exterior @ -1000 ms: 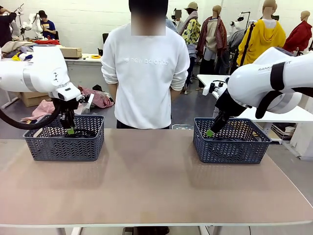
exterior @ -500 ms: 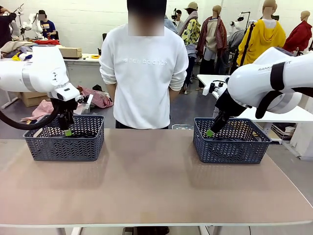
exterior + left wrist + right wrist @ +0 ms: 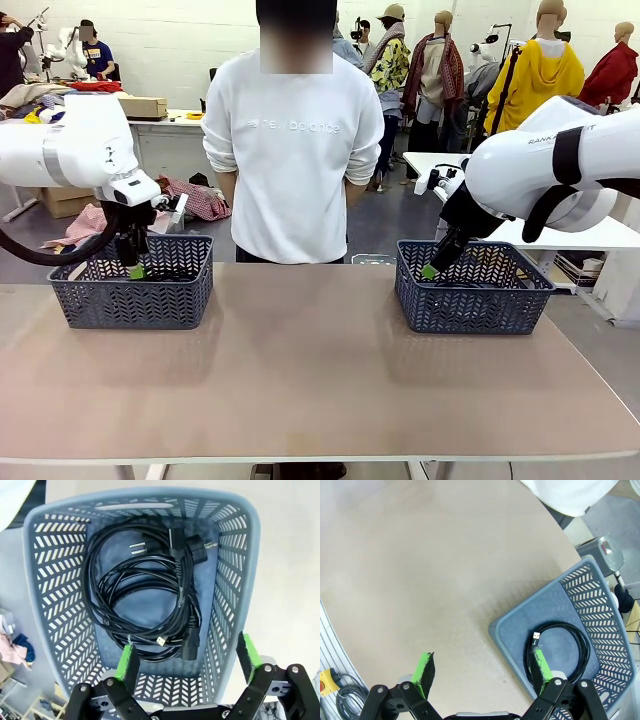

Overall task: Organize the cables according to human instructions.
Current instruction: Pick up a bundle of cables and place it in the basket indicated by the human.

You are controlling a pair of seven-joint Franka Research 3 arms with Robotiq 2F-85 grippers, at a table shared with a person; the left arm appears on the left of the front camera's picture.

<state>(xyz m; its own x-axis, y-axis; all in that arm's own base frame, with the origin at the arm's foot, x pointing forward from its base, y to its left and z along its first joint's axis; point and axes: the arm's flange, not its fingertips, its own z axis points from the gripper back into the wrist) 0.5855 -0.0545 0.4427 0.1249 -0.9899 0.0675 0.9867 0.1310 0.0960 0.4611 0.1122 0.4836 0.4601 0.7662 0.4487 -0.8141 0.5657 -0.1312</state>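
Observation:
Several black cables (image 3: 181, 580) lie coiled together in the left grey basket (image 3: 239, 555), some with chunky plug ends. My left gripper (image 3: 187, 655) hangs open above them, holding nothing; in the front view it (image 3: 133, 266) sits over that basket (image 3: 130, 300), where a bit of cable (image 3: 172, 271) shows. One coiled cable (image 3: 580, 652) with a small USB end rests in the right basket (image 3: 605, 615). My right gripper (image 3: 484, 666) is open and empty, straddling that basket's near corner; in the front view it (image 3: 432, 268) is at the left rim of the right basket (image 3: 470, 305).
A person (image 3: 295, 150) in a white sweatshirt stands at the far edge between the baskets, arms behind the back. The tan tabletop (image 3: 310, 370) stretches wide in front of both baskets.
My left gripper has drifted slightly left and up over the left basket, with the cables left lying inside. The right arm has not moved.

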